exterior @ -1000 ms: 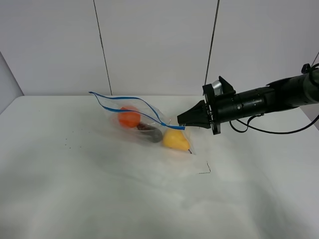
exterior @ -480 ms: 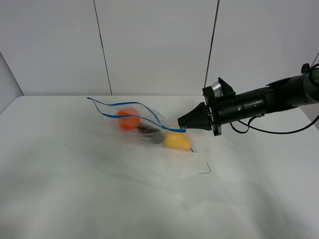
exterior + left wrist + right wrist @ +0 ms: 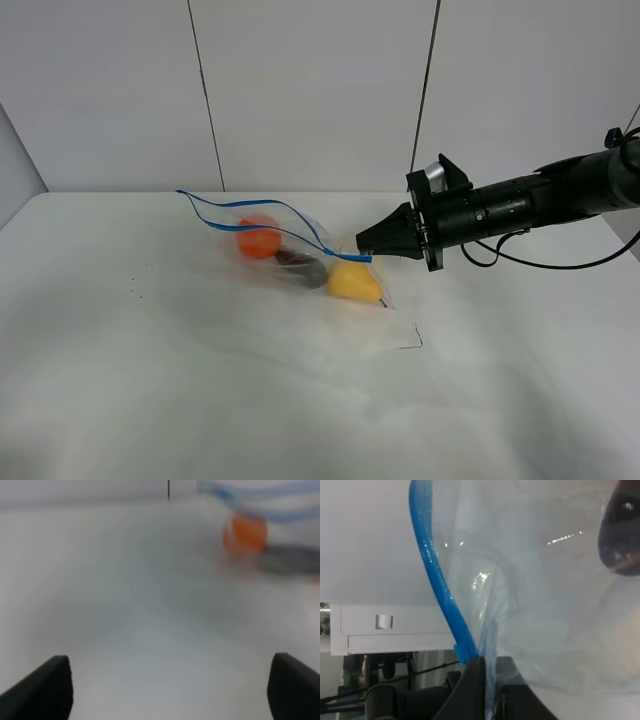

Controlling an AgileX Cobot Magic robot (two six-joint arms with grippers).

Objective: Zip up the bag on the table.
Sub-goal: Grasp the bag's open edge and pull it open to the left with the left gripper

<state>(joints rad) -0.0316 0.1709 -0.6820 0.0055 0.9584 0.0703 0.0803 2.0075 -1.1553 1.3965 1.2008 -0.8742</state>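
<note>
The clear bag (image 3: 290,250) lies on the white table (image 3: 200,390), its blue zip strip (image 3: 270,215) arched up and open along the top. An orange (image 3: 259,240), a dark eggplant (image 3: 305,268) and a yellow pear (image 3: 353,282) show through it. My right gripper (image 3: 365,247) is shut on the bag's right corner at the end of the zip strip; in the right wrist view the strip (image 3: 437,585) runs into the closed fingers (image 3: 475,685). My left gripper (image 3: 170,690) is open and empty, high over the table, with the blurred orange (image 3: 244,533) ahead.
A small dark line mark (image 3: 410,340) sits on the table in front of the bag, and a few specks (image 3: 135,292) lie at the left. The right arm's black cable (image 3: 520,262) hangs over the table's right side. A white wall stands behind.
The bag's free left end swayed slightly left and back. The right gripper stays nearly still, holding the corner.
</note>
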